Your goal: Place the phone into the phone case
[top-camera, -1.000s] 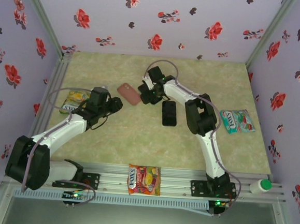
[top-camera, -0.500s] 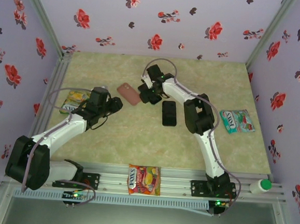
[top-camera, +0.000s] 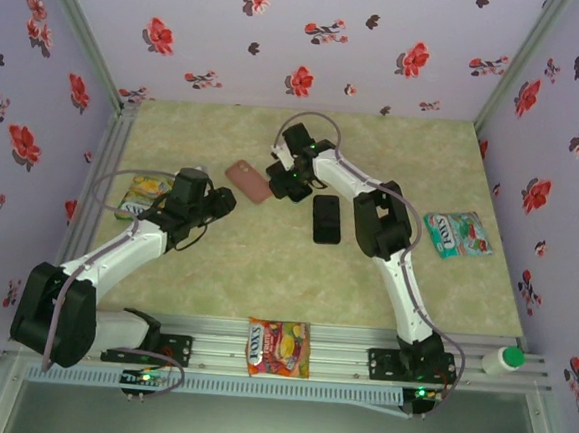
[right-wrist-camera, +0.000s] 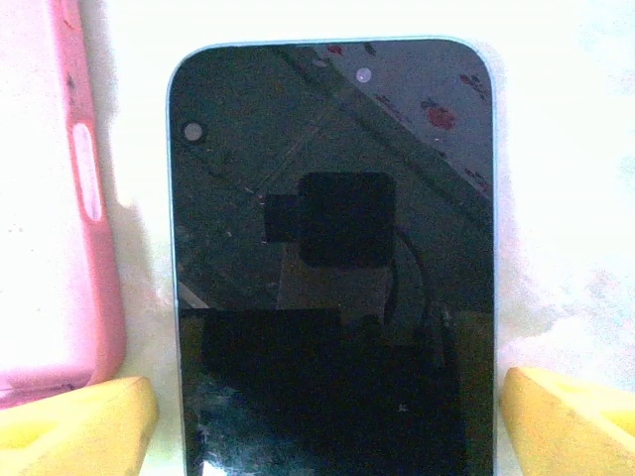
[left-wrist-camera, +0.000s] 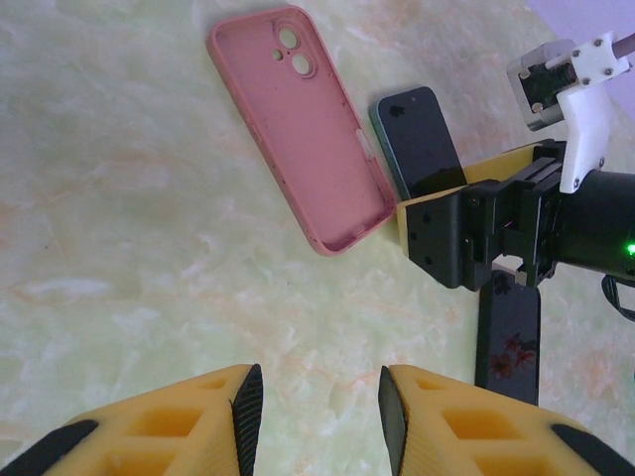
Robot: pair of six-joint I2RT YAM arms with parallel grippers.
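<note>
Phone [right-wrist-camera: 332, 149]: dark screen up, blue-edged, flat on the desk [top-camera: 265, 275], just beside the pink phone case [left-wrist-camera: 303, 129], which lies hollow side up.
Desk: pale green marbled surface. The walls are lilac with red flowers.
Right hand [right-wrist-camera: 327, 426]: spread wide, yellow fingers [right-wrist-camera: 571, 421] straddling the phone's sides with narrow gaps showing, no grip.
Left hand [left-wrist-camera: 316, 412]: partly open, empty, above bare desk near the case.
Change from a second ago: right hand edged slightly toward the case; left hand unmoved.
</note>
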